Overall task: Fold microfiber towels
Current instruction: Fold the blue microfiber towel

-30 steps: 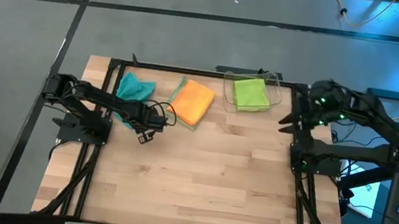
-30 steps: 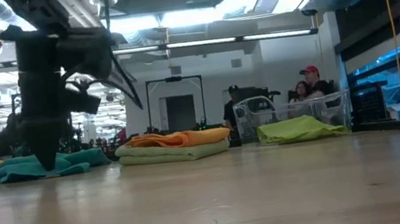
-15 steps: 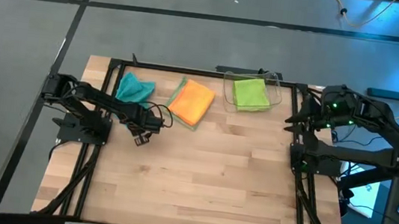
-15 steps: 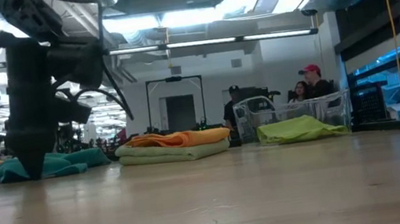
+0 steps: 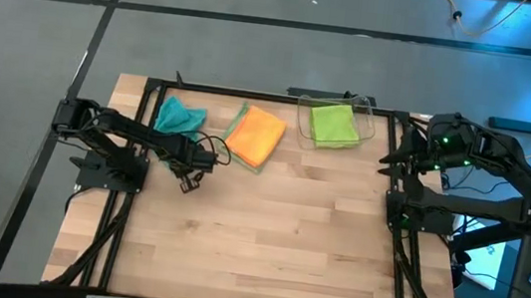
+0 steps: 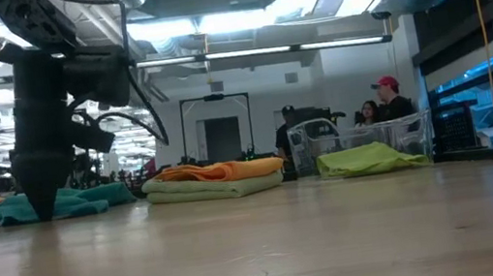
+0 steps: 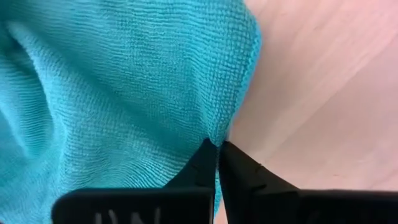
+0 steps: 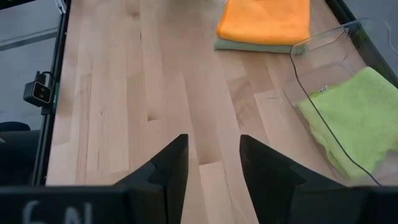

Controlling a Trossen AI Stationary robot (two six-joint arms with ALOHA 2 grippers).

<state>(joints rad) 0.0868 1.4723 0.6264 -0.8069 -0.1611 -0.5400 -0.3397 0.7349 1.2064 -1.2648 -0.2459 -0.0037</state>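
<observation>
Left gripper (image 7: 217, 148) fingers pinch the teal towel's (image 7: 118, 93) edge near the counter's (image 5: 276, 231) back left corner; right gripper (image 8: 212, 155) fingers part-open, empty.

A robotics lab: exposed ceiling ducts (image 6: 212, 40), strip lights, seated people (image 6: 381, 108), a framed wooden test table (image 5: 266, 229).

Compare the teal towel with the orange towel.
The teal towel lies crumpled; the orange towel is folded flat. The teal one lies on bare table, the orange on a sage towel. The left gripper pinches the teal's edge; nothing touches the orange. Both lie near the table's far edge.
</observation>
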